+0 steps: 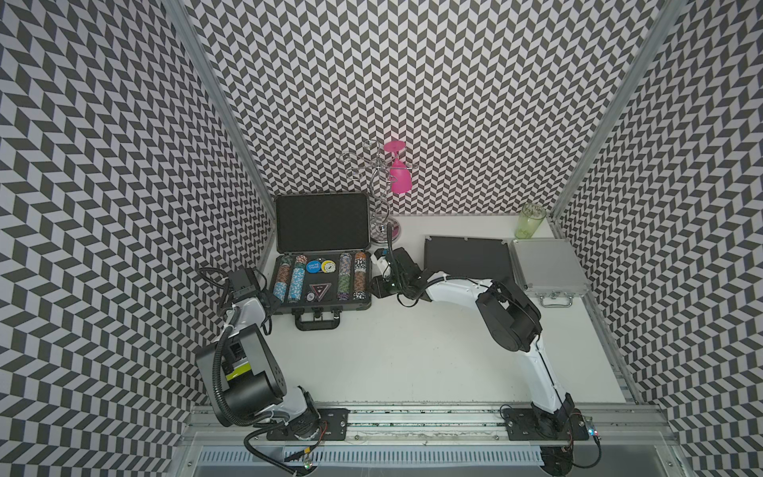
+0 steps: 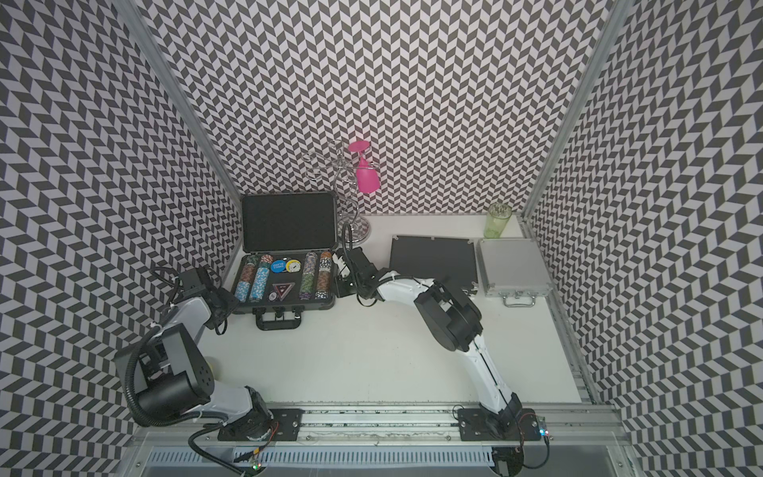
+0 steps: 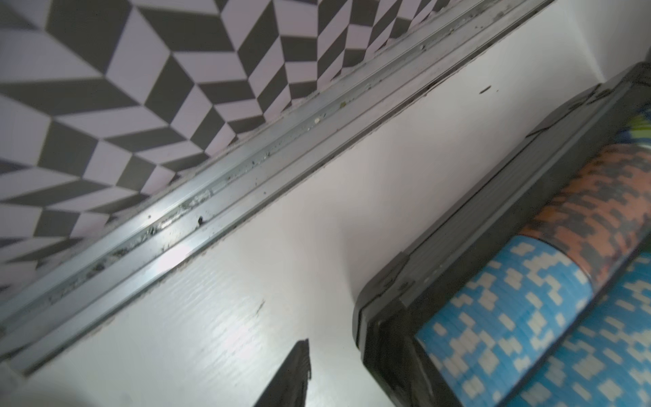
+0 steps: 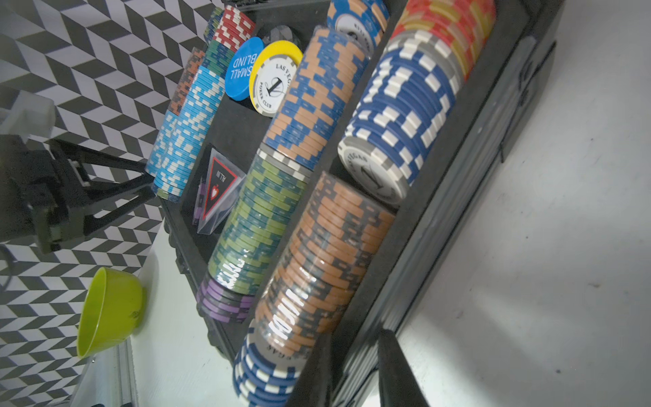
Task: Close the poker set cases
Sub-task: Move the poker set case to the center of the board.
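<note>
The large dark-grey case (image 1: 363, 303) lies open at the back left, its lid (image 1: 322, 221) upright and its tray full of colourful chips (image 4: 317, 141). My left gripper (image 1: 270, 304) is open beside the case's left wall; one finger (image 3: 292, 373) hangs over bare table, apart from the case's corner (image 3: 384, 289). At the case's right wall my right gripper (image 4: 352, 377) has one finger inside by the chips and one outside, opening around that wall. To the right, the flat black case (image 1: 466, 258) and the small silver case (image 1: 545, 266) lie shut.
A wire glass rack (image 1: 386, 231) with a pink glass (image 1: 399, 175) stands just behind the open case's right end. A green tumbler (image 1: 531, 221) is at the back right. A lime bowl (image 4: 109, 310) sits by the left rail (image 3: 211, 197), which runs close along the case.
</note>
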Controlling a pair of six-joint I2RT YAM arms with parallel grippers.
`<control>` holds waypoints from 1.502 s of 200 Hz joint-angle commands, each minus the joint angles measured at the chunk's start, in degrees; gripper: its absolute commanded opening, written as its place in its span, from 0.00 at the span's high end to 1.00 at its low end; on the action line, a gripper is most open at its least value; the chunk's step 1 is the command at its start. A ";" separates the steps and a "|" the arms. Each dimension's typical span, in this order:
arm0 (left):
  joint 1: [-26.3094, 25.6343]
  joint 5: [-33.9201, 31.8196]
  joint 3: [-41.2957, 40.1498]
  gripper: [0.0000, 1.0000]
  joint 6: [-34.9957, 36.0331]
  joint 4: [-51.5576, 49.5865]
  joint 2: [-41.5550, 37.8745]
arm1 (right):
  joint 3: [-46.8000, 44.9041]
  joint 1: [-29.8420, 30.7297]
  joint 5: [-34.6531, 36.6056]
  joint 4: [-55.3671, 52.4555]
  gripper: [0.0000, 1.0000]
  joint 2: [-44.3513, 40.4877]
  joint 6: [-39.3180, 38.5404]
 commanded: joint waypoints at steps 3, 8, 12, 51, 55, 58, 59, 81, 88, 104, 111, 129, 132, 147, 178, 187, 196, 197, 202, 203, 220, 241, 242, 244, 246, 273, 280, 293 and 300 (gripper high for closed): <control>-0.61 -1.88 5.87 0.42 -1.01 -9.71 -1.44 | -2.57 -2.14 1.98 -4.98 0.68 0.96 -0.76; -0.59 -2.37 7.29 0.41 -1.16 -9.58 -1.57 | -3.81 -2.14 1.69 -3.53 0.66 -0.13 -0.21; -0.63 -2.46 8.26 0.40 -1.17 -9.28 -1.54 | -4.53 -2.10 1.80 -2.45 0.65 -0.90 0.18; -1.97 1.82 12.19 0.40 1.45 0.62 0.04 | -9.24 -2.85 2.56 1.84 0.57 -10.16 1.23; -2.28 2.49 11.91 0.40 2.02 2.59 0.25 | -9.59 -2.90 2.74 2.00 0.57 -11.03 1.16; -2.53 3.15 11.61 0.40 2.72 4.39 0.45 | -9.96 -2.93 2.79 2.08 0.56 -11.73 1.19; -2.59 3.42 11.48 0.40 2.98 4.86 0.44 | -10.04 -2.93 2.79 2.13 0.56 -11.93 1.19; -3.93 5.38 12.28 0.43 8.12 11.80 4.65 | -13.99 -2.76 2.31 4.32 0.54 -17.28 1.29; -4.44 4.57 13.80 0.43 9.08 12.07 7.07 | -15.85 -2.63 2.32 5.64 0.54 -18.88 1.39; -5.64 4.99 18.07 0.45 11.27 12.99 12.38 | -19.54 -2.07 3.09 7.60 0.53 -21.76 1.12; -6.32 3.87 20.34 0.45 12.17 12.63 14.64 | -20.70 -1.87 3.35 7.73 0.52 -22.57 0.89; -7.22 2.74 25.58 0.44 13.27 12.70 19.82 | -23.18 -1.37 3.48 8.11 0.52 -24.27 0.20; -7.22 2.91 26.39 0.44 13.29 12.84 20.67 | -23.54 -1.31 3.49 8.38 0.52 -24.53 0.16; -7.22 3.17 29.97 0.44 13.70 13.39 23.72 | -25.31 -1.09 3.04 9.46 0.51 -25.83 0.19; -7.66 4.83 38.53 0.44 15.88 11.33 30.31 | -27.72 -0.93 1.82 12.16 0.51 -27.31 1.08; -7.74 4.37 41.70 0.44 17.62 9.51 32.57 | -28.35 -0.78 1.20 12.84 0.51 -27.72 1.18; -7.84 3.92 45.36 0.45 19.25 7.30 34.96 | -28.94 -0.65 0.81 13.08 0.51 -28.10 1.11; -7.84 3.89 45.76 0.45 19.37 7.07 35.27 | -28.97 -0.65 0.79 13.13 0.51 -28.12 1.11; -7.75 3.62 47.50 0.46 20.02 5.97 36.51 | -29.25 -0.57 0.61 13.22 0.51 -28.31 1.02; -7.75 3.61 47.92 0.46 20.20 5.74 36.80 | -29.26 -0.56 0.56 13.24 0.51 -28.35 1.02; -7.55 5.86 50.19 0.49 21.39 6.21 39.20 | -29.97 -0.50 0.38 13.77 0.51 -29.05 0.78; -8.04 8.25 52.26 0.50 22.74 7.36 41.76 | -30.16 -0.50 -0.08 13.73 0.51 -29.12 0.47; -8.11 8.21 52.37 0.50 22.74 7.36 41.88 | -30.16 -0.49 -0.10 13.71 0.51 -29.11 0.48; -8.15 8.31 52.56 0.51 22.88 7.34 42.08 | -30.20 -0.48 -0.13 13.71 0.51 -29.10 0.44; -8.24 8.45 52.61 0.51 22.91 7.36 42.27 | -30.16 -0.50 -0.13 13.70 0.51 -29.01 0.41; -8.97 7.91 51.52 0.51 22.26 10.95 42.69 | -29.83 -0.47 -0.48 13.09 0.51 -28.09 0.14; -8.91 7.75 51.61 0.52 22.08 11.80 42.83 | -29.93 -0.53 -0.80 13.23 0.52 -28.05 0.21; -8.98 7.88 52.61 0.55 22.08 12.04 43.59 | -30.32 -0.34 -1.34 13.61 0.52 -28.11 0.40; -8.93 8.15 53.20 0.59 22.12 11.62 44.05 | -30.33 -0.30 -1.40 13.66 0.52 -28.05 0.40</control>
